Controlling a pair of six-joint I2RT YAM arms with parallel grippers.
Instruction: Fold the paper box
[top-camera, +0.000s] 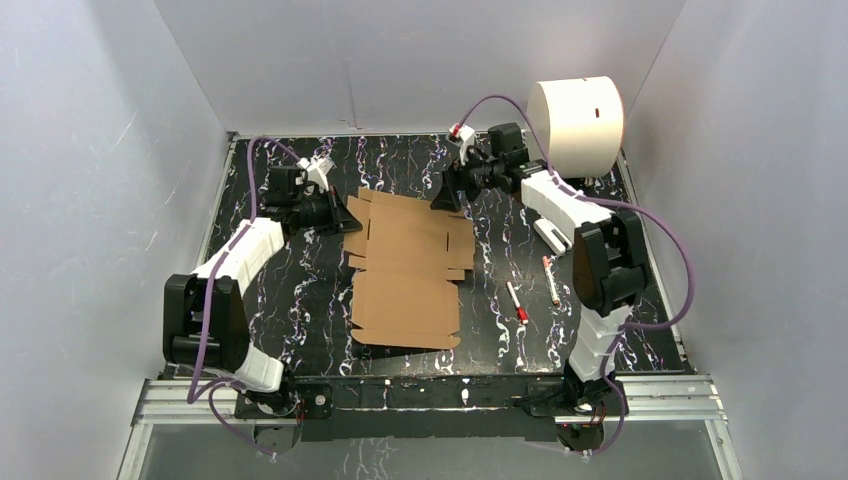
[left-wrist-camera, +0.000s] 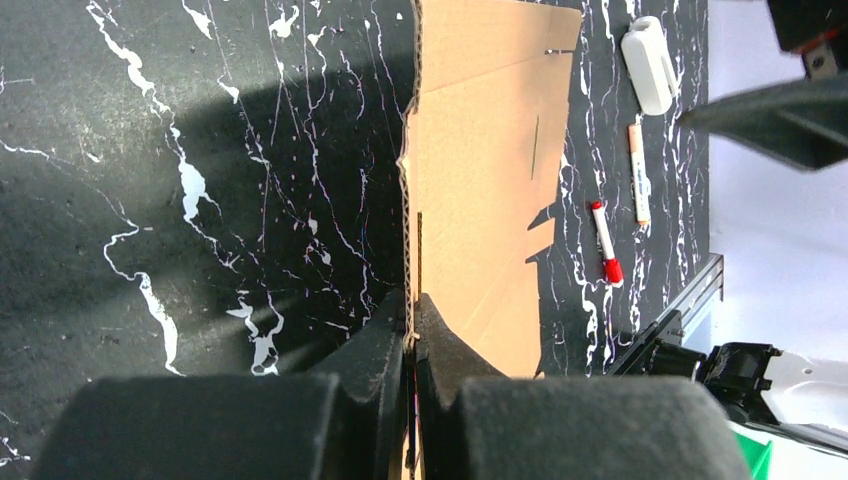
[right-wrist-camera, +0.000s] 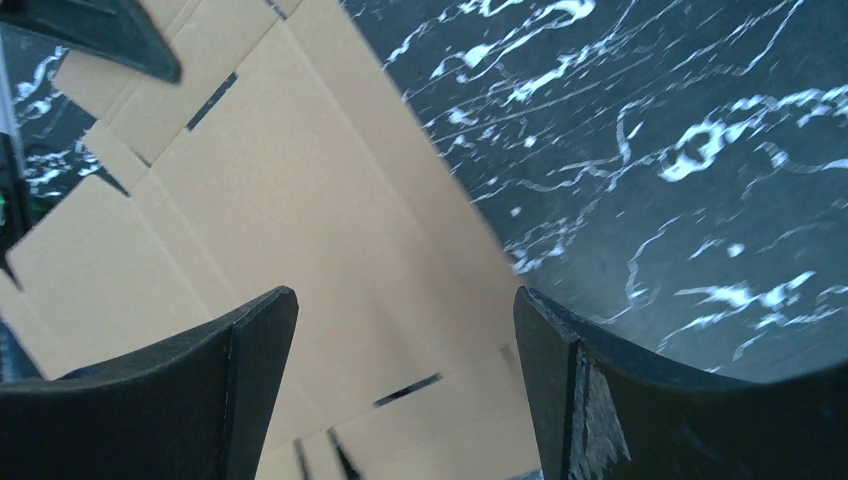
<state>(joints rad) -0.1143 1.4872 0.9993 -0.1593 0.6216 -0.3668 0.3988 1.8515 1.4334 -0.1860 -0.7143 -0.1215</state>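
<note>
The paper box (top-camera: 408, 268) is a brown cardboard sheet with notched flaps and slits, spread across the middle of the black marbled table. My left gripper (top-camera: 348, 214) is shut on the box's far left edge; in the left wrist view that edge (left-wrist-camera: 408, 200) runs straight into the pinched fingertips (left-wrist-camera: 412, 318). My right gripper (top-camera: 443, 192) hovers at the sheet's far right corner. Its jaws stand wide open above the cardboard (right-wrist-camera: 300, 230), with nothing between the fingers (right-wrist-camera: 262, 340).
A large white cylinder (top-camera: 576, 124) stands at the back right. A white eraser-like block (top-camera: 551, 236) and two markers (top-camera: 516, 301) (top-camera: 551, 280) lie right of the box. Grey walls enclose the table on three sides.
</note>
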